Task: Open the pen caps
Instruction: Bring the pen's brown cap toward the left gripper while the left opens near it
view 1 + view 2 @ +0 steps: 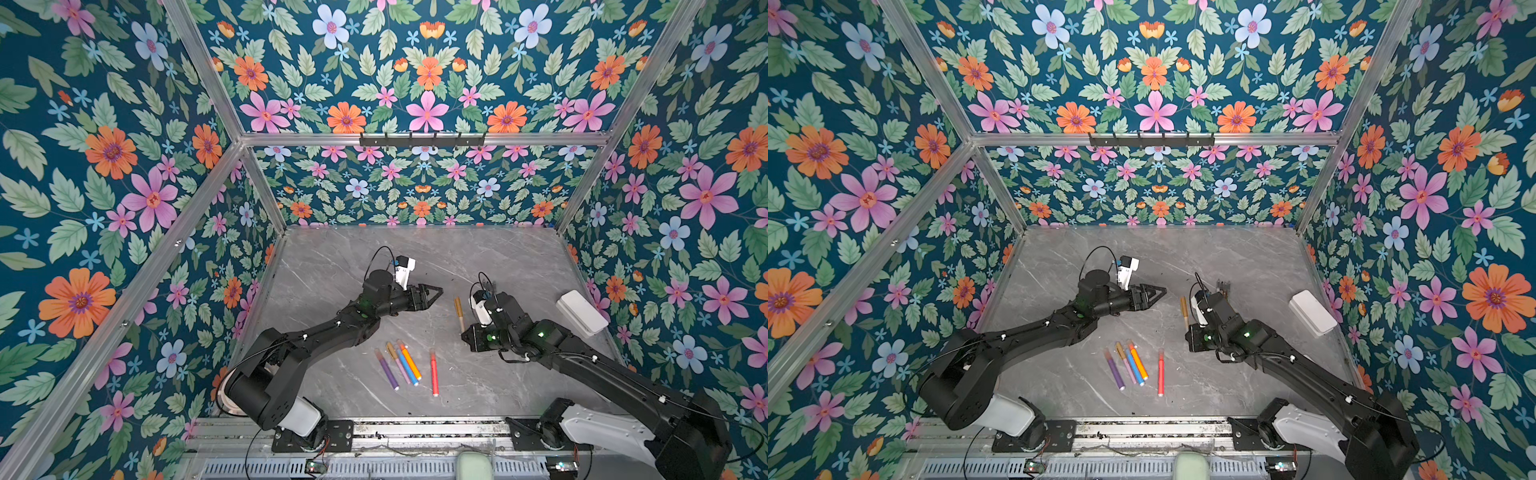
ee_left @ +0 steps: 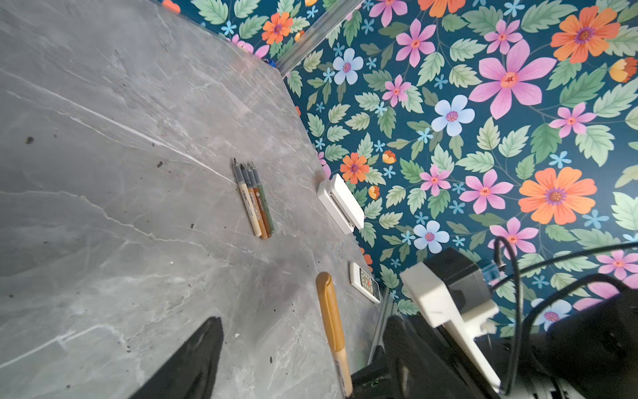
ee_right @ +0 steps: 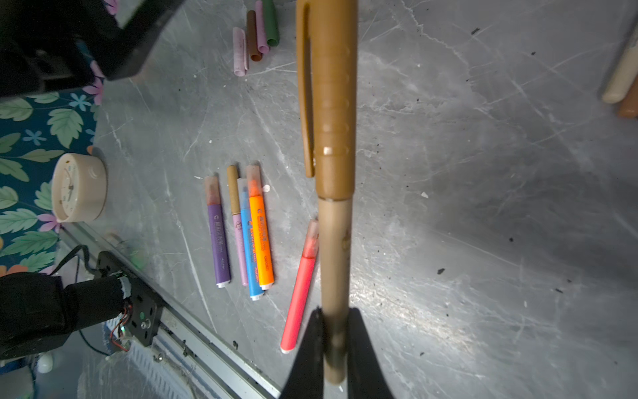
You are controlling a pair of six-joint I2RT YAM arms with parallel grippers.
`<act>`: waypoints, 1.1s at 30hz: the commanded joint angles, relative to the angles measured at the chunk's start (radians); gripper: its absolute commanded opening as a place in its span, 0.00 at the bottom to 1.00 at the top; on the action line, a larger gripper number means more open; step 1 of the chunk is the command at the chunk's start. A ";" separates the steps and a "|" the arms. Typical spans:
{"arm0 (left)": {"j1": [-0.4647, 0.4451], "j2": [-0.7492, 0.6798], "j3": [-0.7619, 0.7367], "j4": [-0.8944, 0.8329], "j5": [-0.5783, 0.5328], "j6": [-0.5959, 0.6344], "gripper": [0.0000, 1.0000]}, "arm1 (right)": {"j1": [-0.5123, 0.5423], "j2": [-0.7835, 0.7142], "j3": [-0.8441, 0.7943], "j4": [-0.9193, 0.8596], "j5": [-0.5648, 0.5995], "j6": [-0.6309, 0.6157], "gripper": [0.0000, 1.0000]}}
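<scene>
Right jaws pinch gold pen [image 3: 334, 248] by its barrel, cap [image 3: 329, 103] outward, likely so left jaws, spread nearby, can pull it.

From high above the near edge, both top views look down over my marble table [image 1: 498, 257]; my wrist cameras sit low and close, both catching the gold-capped pen [image 3: 333, 214].
</scene>
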 commanded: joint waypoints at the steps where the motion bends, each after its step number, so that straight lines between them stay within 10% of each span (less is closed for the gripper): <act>1: -0.023 0.009 -0.002 0.096 0.014 -0.045 0.77 | 0.001 -0.051 -0.030 0.022 -0.058 0.039 0.09; 18: -0.147 0.003 -0.018 0.066 -0.086 -0.100 0.77 | 0.002 -0.182 -0.082 0.064 -0.153 0.070 0.08; 33: -0.173 0.055 0.016 0.146 -0.034 -0.187 0.56 | 0.001 -0.168 -0.089 0.094 -0.158 0.068 0.06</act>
